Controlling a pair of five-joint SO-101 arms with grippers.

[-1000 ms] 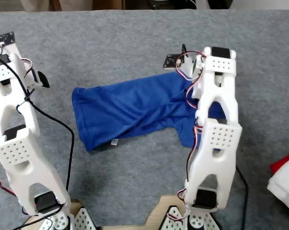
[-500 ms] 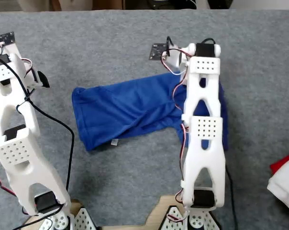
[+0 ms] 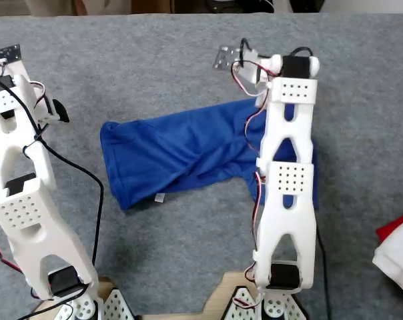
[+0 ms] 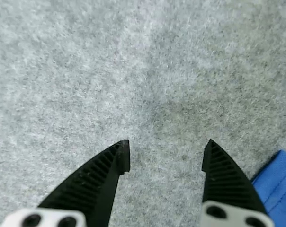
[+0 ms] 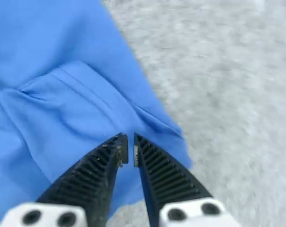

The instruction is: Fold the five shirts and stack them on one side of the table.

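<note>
A crumpled blue fabric shirt (image 3: 181,157) is spread mid-table, partly hidden by the right arm (image 3: 288,187). The right gripper (image 5: 130,150) is almost closed above it, the left gripper (image 4: 165,153) held open near it; nothing is gripped.

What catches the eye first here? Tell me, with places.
A crumpled blue shirt lies mid-table on the grey mat. The right claw hangs shut above one end of it, its arm stretched across. The left claw hangs open over bare mat, and red and white cloth sits at the right edge.
</note>
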